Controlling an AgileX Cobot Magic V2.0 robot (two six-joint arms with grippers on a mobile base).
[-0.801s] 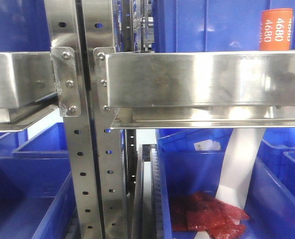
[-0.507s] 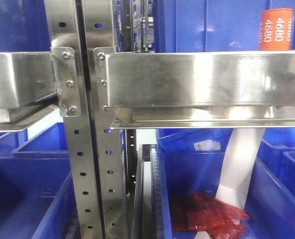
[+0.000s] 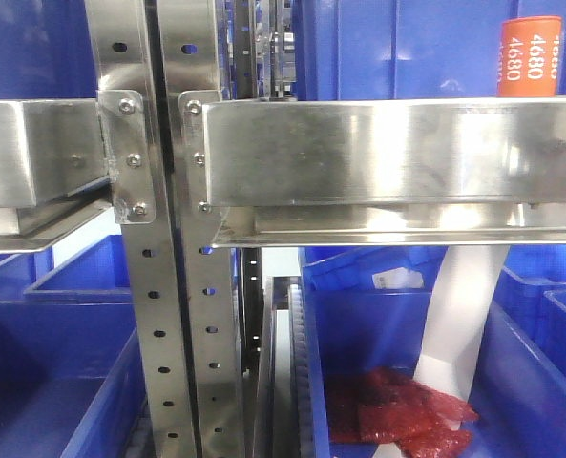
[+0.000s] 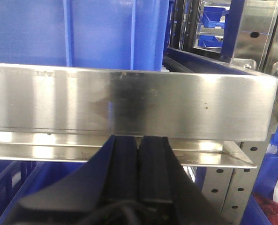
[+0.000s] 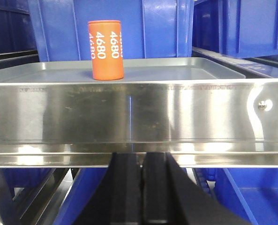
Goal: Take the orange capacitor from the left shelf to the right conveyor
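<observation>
The orange capacitor (image 5: 106, 50) stands upright on a shallow silver tray (image 5: 185, 70) on the steel shelf, with white "4680" printed sideways. It also shows at the top right of the front view (image 3: 529, 55), behind the shelf's broad rail (image 3: 387, 153). My right gripper (image 5: 142, 157) is shut and empty, low in front of the rail (image 5: 139, 112), below and a little right of the capacitor. My left gripper (image 4: 139, 140) is shut and empty, below another steel rail (image 4: 129, 103). The conveyor is out of view.
Blue bins (image 3: 407, 48) stand on the shelf behind the capacitor. Perforated uprights (image 3: 168, 315) with bolted brackets split the front view. A lower blue bin (image 3: 378, 324) holds red crinkled packets (image 3: 397, 410) and a white strip (image 3: 459, 315). More blue bins (image 3: 53, 382) sit lower left.
</observation>
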